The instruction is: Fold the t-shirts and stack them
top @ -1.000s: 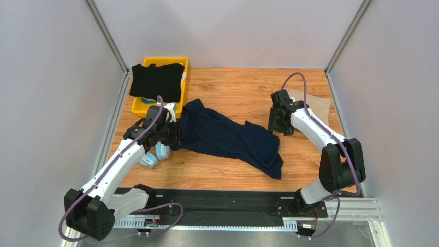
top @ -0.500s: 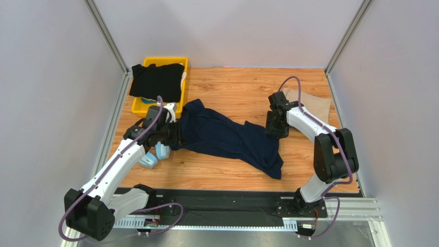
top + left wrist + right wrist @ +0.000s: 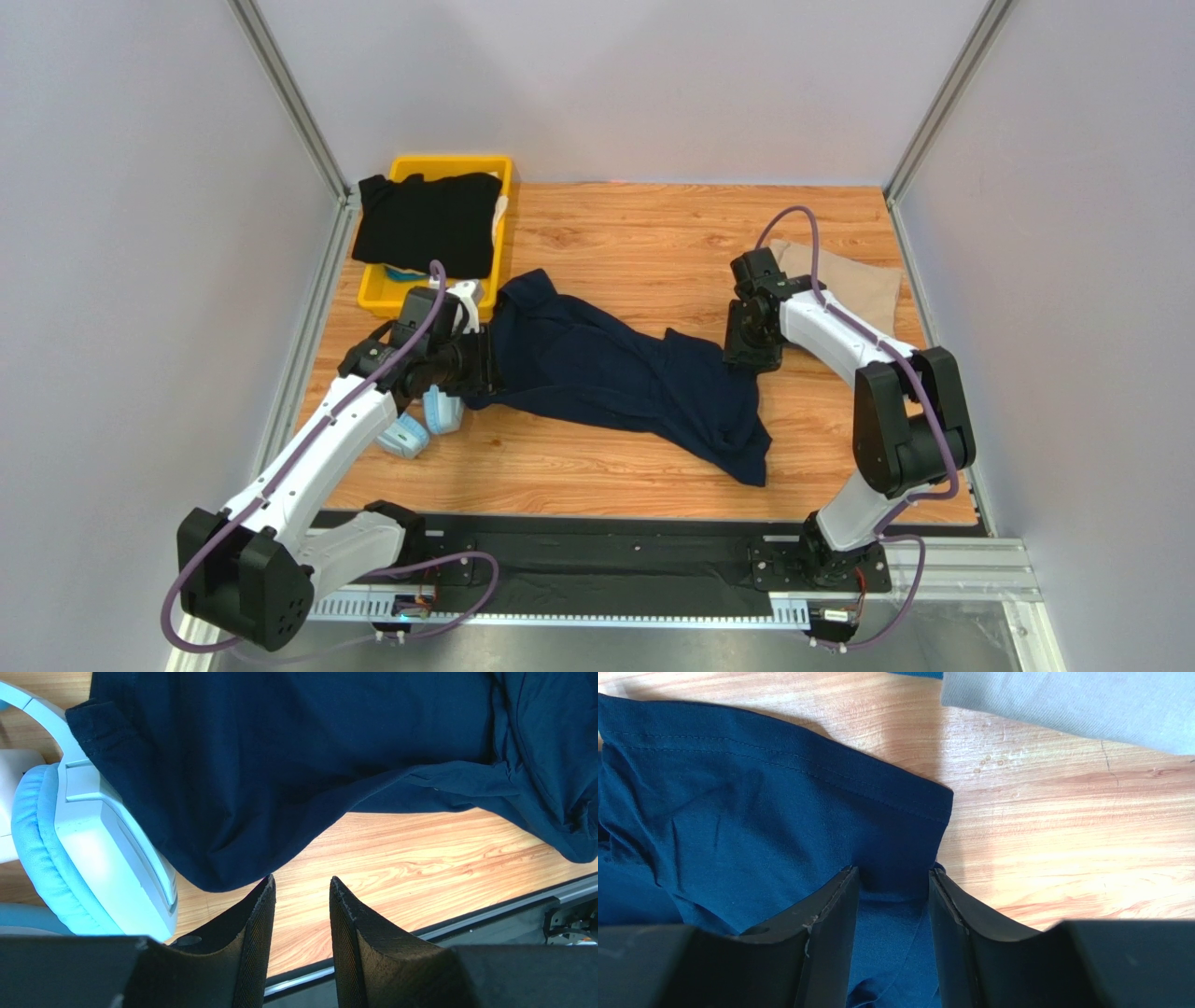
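A dark navy t-shirt [image 3: 617, 371] lies crumpled across the middle of the table. My left gripper [image 3: 484, 371] sits at its left edge. In the left wrist view this gripper [image 3: 302, 880] is open over bare wood, with the navy hem [image 3: 231, 875] just beyond its left fingertip. My right gripper [image 3: 741, 350] is low over the shirt's right end. In the right wrist view its jaws [image 3: 892, 871] straddle navy cloth [image 3: 773, 812] near a hemmed corner and still stand apart. A black t-shirt [image 3: 428, 221] drapes over the bin. A tan t-shirt [image 3: 859, 287] lies at the back right.
A yellow bin [image 3: 449, 164] stands at the back left under the black shirt. Light blue headphones [image 3: 421, 420] lie on the table by my left gripper, touching the navy shirt's edge [image 3: 91, 840]. Metal frame posts and grey walls enclose the table.
My right gripper has shifted slightly left onto the navy shirt's right end, and its jaws have narrowed around the cloth. The left arm has not moved.
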Robot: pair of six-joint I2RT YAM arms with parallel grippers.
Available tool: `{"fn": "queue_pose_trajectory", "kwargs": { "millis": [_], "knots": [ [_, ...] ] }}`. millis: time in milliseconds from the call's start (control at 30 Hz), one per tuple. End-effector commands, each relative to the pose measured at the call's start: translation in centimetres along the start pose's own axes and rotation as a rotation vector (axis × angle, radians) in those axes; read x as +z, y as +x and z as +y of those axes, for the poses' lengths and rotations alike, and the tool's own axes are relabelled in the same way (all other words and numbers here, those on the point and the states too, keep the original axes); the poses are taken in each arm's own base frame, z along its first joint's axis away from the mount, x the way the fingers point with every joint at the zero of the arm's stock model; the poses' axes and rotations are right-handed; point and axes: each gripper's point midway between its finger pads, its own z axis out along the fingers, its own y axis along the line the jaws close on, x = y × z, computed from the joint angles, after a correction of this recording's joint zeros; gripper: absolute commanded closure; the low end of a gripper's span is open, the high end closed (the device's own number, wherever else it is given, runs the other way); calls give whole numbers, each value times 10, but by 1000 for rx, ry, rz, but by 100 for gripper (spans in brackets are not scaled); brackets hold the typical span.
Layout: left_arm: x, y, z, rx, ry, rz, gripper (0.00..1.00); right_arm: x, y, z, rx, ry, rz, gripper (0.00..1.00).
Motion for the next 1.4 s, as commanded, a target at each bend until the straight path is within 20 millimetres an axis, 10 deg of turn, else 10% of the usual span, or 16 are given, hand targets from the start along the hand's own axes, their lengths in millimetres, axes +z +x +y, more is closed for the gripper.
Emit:
{"fn": "queue_pose_trajectory", "kwargs": {
  "millis": [0,233,933,1367],
  "knots": [
    [2,-2,-1,7,6,-11,59,5,-11,6,1,-23,-38,56],
    [3,-1,-1,7,6,-9,59,5,-14,8,9,-34,-51,80],
    [7,0,-6,5,27,2,59,5,-21,7,12,-26,-88,71],
    [16,0,-7,16,6,20,59,-21,-35,12,15,-93,-212,100]
  ]
}}
